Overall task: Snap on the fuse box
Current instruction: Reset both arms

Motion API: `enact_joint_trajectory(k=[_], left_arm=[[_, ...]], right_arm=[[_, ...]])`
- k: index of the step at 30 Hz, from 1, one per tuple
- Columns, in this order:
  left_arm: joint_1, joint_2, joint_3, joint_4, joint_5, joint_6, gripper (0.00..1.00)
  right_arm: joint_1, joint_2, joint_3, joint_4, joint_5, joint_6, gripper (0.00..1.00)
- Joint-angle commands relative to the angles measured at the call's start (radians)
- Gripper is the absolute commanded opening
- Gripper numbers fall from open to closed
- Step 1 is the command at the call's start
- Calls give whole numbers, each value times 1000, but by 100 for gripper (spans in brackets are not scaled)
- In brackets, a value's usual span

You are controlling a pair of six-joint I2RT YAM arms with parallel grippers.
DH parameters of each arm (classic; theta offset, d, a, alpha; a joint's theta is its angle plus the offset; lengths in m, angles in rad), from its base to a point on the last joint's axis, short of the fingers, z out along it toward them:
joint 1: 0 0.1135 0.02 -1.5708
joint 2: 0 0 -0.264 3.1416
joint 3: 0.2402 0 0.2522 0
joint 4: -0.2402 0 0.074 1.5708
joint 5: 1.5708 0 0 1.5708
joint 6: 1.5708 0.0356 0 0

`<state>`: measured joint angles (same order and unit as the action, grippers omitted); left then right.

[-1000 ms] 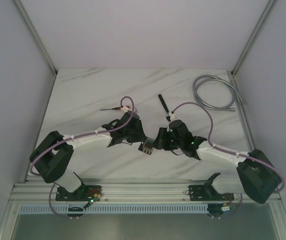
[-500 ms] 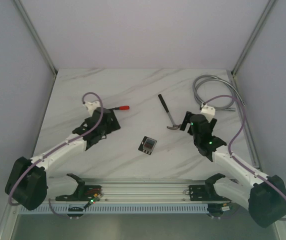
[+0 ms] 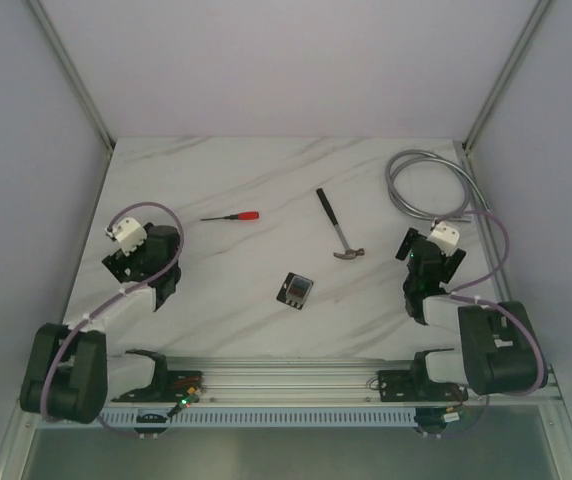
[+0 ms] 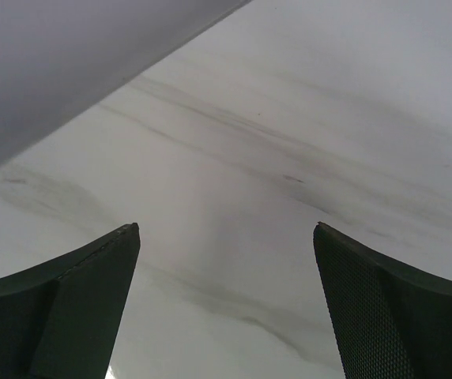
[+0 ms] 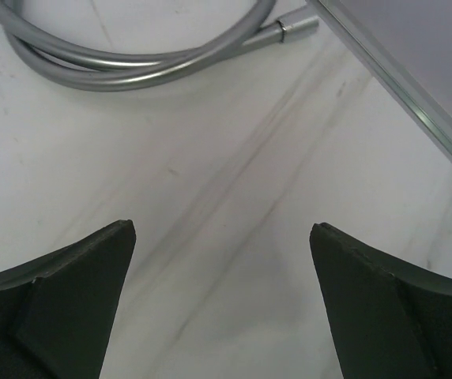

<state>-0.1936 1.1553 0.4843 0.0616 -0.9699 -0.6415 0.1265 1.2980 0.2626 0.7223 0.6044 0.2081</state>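
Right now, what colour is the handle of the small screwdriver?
Red. The slim dark-shafted screwdriver shows best in the top external view.

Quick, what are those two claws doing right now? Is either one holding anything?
Left gripper: open, holding nothing.
Right gripper: open, holding nothing.

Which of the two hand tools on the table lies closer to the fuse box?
The hammer, its head just up-right of the fuse box; the red-handled screwdriver lies farther off, up-left.

Fuse box (image 3: 296, 290) central, screwdriver (image 3: 231, 216) behind left, hammer (image 3: 338, 228) behind right, probable hose (image 5: 115, 73) far right
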Motion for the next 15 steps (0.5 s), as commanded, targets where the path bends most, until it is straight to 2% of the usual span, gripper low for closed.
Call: enact_joint_trajectory(k=[1,5,8,11,12,13,14,15], left_arm=[[46,103,-68,409,-8,279,100],[78,204,-99,644,128,393,100],[86,280,-107,774,201,460,100],[89,319,-94,831,247,497,100],[93,323,-104,864,274,502,100],[97,322,-113,900,316,500,100],[100,330,-147,982,369,515,100],[103,344,-168,1033,439,543,100]], right_arm=[[-18,25,-44,360,-79,-87,100],[-31,4,-98,461,-200,-154,100],[-65,46,-55,434,-282,-173,100],[-95,247,-86,717,-306,-177,100],[-93,267,-68,666,-304,-179,100],[-102,221,-26,527,-333,-174,100],[-114,232,-38,618,-368,-173,100],[-117,256,-47,628,-371,-173,100]])
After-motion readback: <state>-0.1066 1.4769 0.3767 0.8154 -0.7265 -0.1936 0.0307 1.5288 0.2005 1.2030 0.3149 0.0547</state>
